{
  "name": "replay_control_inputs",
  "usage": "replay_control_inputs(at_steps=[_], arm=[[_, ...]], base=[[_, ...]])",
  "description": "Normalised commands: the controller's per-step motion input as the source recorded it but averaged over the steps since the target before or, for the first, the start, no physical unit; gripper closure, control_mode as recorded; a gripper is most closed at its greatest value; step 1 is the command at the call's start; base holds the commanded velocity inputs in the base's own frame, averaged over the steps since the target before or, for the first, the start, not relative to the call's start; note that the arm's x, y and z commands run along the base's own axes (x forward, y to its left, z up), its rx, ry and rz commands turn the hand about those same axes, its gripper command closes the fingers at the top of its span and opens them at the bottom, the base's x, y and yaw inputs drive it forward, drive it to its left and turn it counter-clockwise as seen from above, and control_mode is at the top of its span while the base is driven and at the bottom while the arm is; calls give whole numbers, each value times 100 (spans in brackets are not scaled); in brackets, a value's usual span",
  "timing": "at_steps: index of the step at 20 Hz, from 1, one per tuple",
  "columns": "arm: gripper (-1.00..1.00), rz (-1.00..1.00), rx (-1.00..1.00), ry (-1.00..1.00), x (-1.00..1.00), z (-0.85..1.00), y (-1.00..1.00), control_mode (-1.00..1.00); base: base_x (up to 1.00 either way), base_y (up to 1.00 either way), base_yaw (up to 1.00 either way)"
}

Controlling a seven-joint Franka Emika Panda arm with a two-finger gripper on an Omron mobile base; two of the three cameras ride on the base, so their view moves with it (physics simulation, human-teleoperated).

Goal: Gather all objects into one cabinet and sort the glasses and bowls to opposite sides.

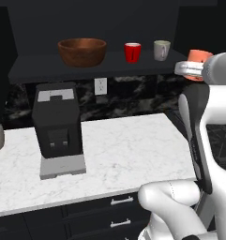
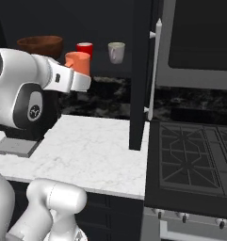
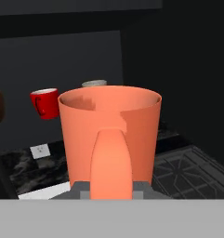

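One wide dark-brown wooden bowl [image 1: 82,51], one red cup [image 1: 132,52] and one off-white mug [image 1: 161,50] are sitting on the black cabinet shelf [image 1: 39,70]. The claw [image 1: 192,69] is pinching one plain orange cup [image 1: 199,61] beside the shelf's right end, above the worktop [image 1: 128,150].

The black shelf [image 1: 48,65] holds the big brown bowl [image 1: 82,51] on the left, then the red cup [image 1: 132,52], then the off-white mug [image 1: 161,50] on the right. Below, a black coffee machine [image 1: 57,126] stands on the white marble counter [image 1: 133,150]
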Motion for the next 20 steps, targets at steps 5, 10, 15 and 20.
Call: replay_control_inputs(at_steps=[5, 10, 15, 20], arm=[[100, 0, 0, 0, 6, 4, -13, -100], [100, 0, 0, 0, 0, -7, -42, -100], [100, 0, 0, 0, 4, -14, -26, -100], [100, 0, 0, 0, 20, -3, 4, -100]], base=[[0, 0, 0], [0, 0, 0], [0, 0, 0], [0, 0, 0]])
